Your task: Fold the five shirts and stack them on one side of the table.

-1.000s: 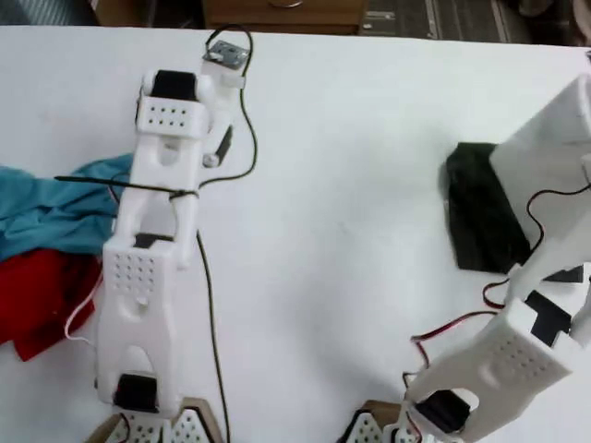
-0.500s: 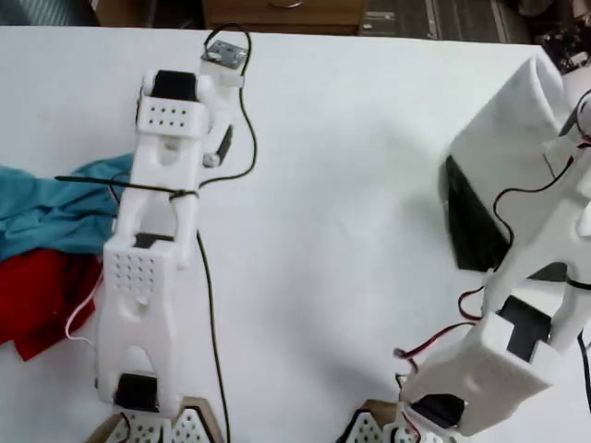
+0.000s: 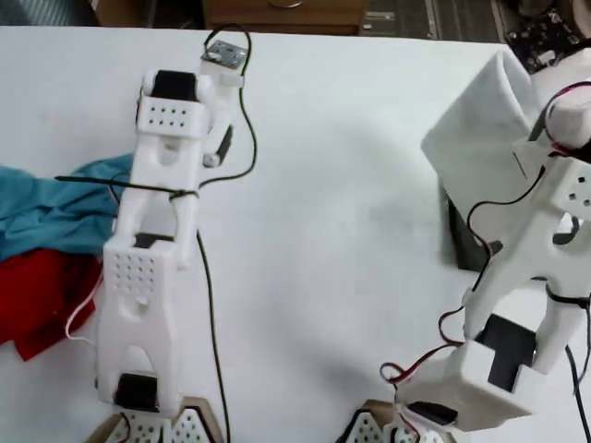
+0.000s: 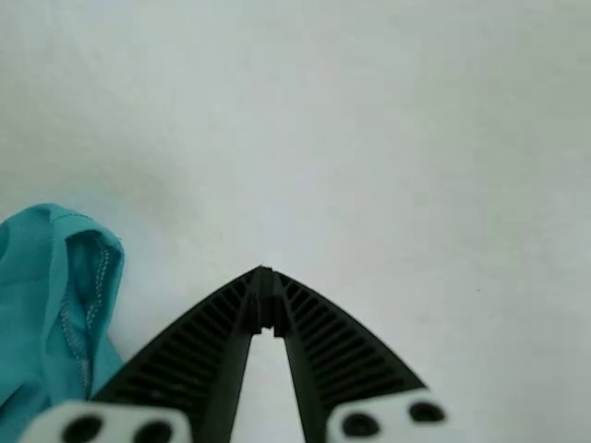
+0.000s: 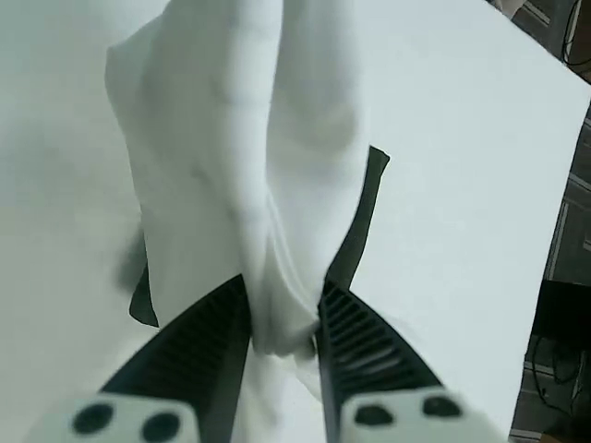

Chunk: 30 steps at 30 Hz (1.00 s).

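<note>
- Right hand (image 5: 282,318) clamped on white shirt (image 5: 240,157), hanging above black shirt (image 3: 459,238), being carried left toward mid-table.
- Left hand (image 4: 266,309) pinched together, empty, beside teal shirt (image 4: 55,295).

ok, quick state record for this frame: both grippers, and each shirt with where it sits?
left gripper: shut, empty, over bare table beside the teal shirt
right gripper: fingers shut on the white shirt
white shirt: hangs bunched from the right gripper, above the black shirt
black shirt: flat on the table, looks folded, partly covered
teal shirt: crumpled, on the left arm's side
red shirt: crumpled, against the teal shirt
</note>
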Motion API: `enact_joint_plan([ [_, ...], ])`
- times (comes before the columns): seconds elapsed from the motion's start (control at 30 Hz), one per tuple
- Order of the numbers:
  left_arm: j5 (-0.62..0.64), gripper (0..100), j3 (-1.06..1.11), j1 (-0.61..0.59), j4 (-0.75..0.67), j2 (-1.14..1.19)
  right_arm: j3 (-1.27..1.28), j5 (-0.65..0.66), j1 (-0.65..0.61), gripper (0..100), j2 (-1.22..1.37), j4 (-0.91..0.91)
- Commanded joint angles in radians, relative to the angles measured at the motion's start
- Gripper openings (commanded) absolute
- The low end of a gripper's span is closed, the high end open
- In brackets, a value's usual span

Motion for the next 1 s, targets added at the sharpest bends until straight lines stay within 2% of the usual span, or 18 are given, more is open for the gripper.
enact_joint_plan([
  [0.0, 0.011, 3, -0.005, -0.009, 0.012, -0.012, -0.009, -0.072, -0.016, 2.1, -0.064, 0.002],
  [0.17, 0.009, 3, -0.007, -0.009, 0.012, -0.014, 0.051, -0.143, 0.008, 2.1, -0.022, 0.002],
  [0.4, 0.009, 3, -0.01, -0.006, 0.009, -0.012, 0.16, -0.149, 0.005, 2.1, 0.044, 0.002],
  [0.67, 0.009, 3, -0.008, -0.006, 0.009, -0.011, 0.146, -0.149, -0.113, 2.1, -0.041, 0.002],
  [0.8, 0.009, 3, -0.005, -0.008, 0.009, -0.011, 0.146, -0.203, -0.17, 2.1, -0.093, 0.004],
  [0.97, 0.009, 3, -0.005, -0.009, 0.009, -0.011, 0.152, -0.209, -0.139, 2.1, -0.093, 0.004],
])
